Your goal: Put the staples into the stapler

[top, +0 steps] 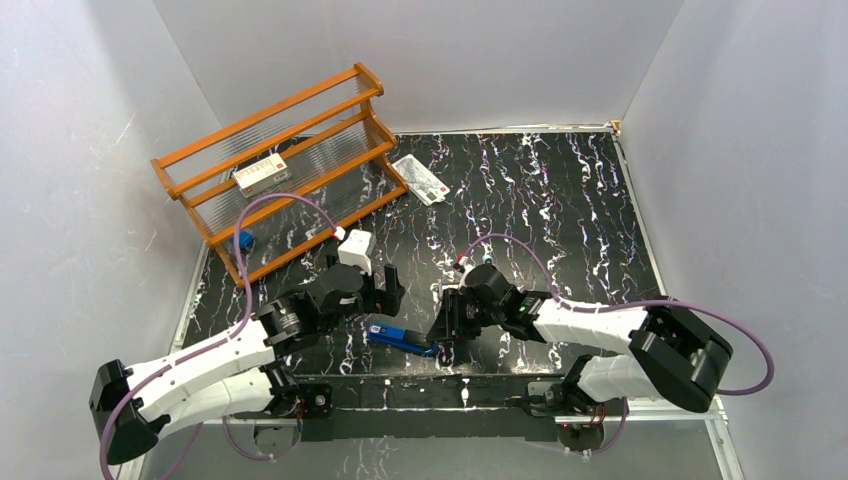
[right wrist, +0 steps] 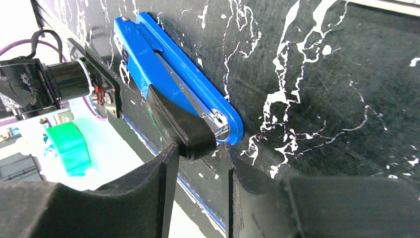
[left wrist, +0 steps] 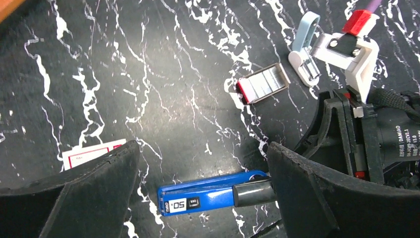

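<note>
Stapler point(right wrist: 173, 84) stands on its base at the near edge of the tabletop point(top: 560, 220), between the two arms. It is splayed open, w/ the blue top and silvery channel facing up and the black end of the top arm raised over the blue base.

Right claw point(right wrist: 200, 158) is part open at that black end, not yet closed on it. Left claw point(left wrist: 203, 153) is spread wide and empty, hovering over the stapler's blue body.

Handling: the stapler is prob. light, rigid plastic over metal, w/ smooth sides, so it is apt to slide or pivot at the hinge. Best hold is across the narrow body near the hinge end. That keeps the channel free.

Staples tray point(left wrist: 262, 84) sits just far of the stapler, near the right wrist, w/ silvery strips inside and a red end. The strips look thin and brittle and will snap if squeezed hard, so pinch one by its long sides, lightly. A small red-and-white box point(left wrist: 91, 153) peeks out behind the left finger.

Around: a pale blue-and-white clip-like item point(left wrist: 304, 47) lies beside the tray; can't tell what it is. Orange rack point(top: 280, 160) stands far left w/ a larger box point(top: 262, 173) on it. A flat white packet point(top: 425, 180) is well apart.

Main obstruction is the right wrist crowding the tray.
</note>
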